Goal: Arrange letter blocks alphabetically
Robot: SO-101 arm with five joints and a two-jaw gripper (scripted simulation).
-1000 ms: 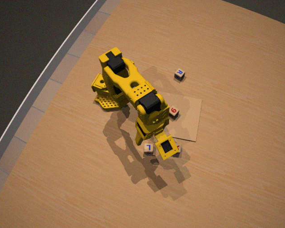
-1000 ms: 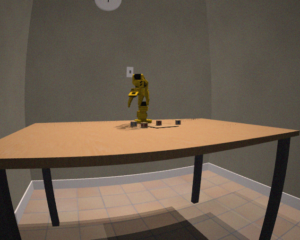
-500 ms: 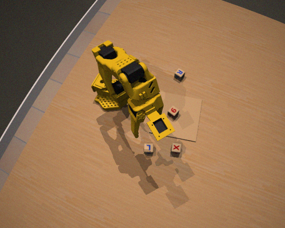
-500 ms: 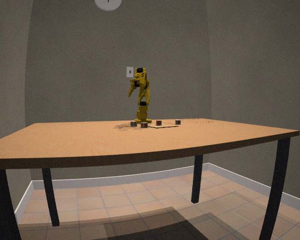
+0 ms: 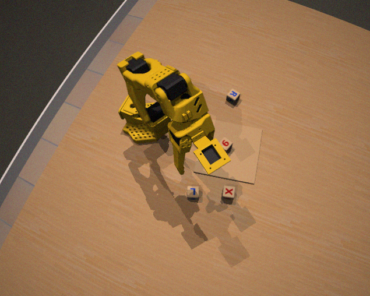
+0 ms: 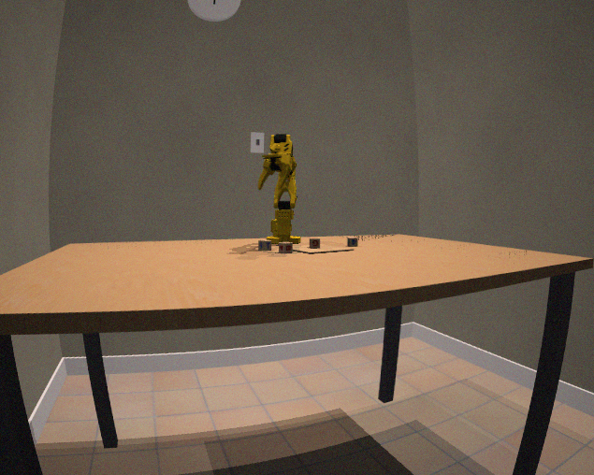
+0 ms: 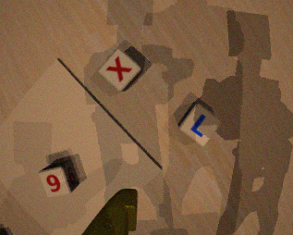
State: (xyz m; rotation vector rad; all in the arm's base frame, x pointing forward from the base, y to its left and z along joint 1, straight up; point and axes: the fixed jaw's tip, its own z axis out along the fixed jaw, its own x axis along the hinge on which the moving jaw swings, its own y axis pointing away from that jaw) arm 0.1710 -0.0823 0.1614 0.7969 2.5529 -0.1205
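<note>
Above the mat's (image 5: 246, 165) near edge we are hovering with the claw (image 5: 187, 159) half-parted and gripping nothing, so we should be clearing the 9 block (image 5: 226, 143) off squarely.
</note>
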